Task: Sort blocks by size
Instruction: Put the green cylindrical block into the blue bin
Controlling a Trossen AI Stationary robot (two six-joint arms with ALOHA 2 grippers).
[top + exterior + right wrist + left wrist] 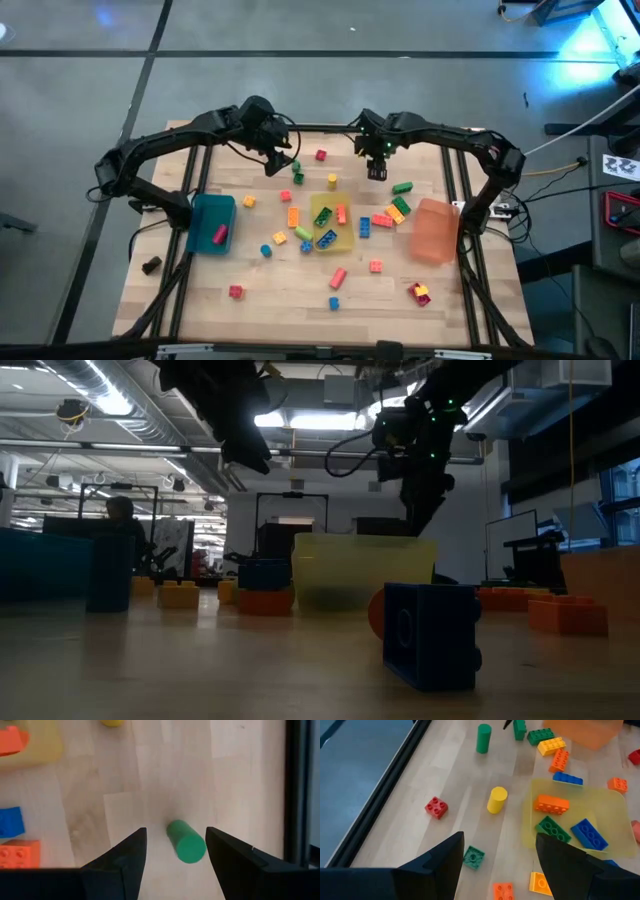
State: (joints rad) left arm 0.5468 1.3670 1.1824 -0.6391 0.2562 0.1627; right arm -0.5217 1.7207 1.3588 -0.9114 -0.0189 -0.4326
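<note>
My right gripper (175, 851) angled down above green cylinder (186, 841), jaws apart, my left gripper (499, 865) nearby, jaws spread wide, empty

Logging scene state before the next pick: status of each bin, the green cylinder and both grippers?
yellow bin: upright, holds several blocks
blue bin: holds one pink block
orange bin: contents unclear
green cylinder: standing, untouched
right gripper: open above green cylinder
left gripper: open, empty
</note>
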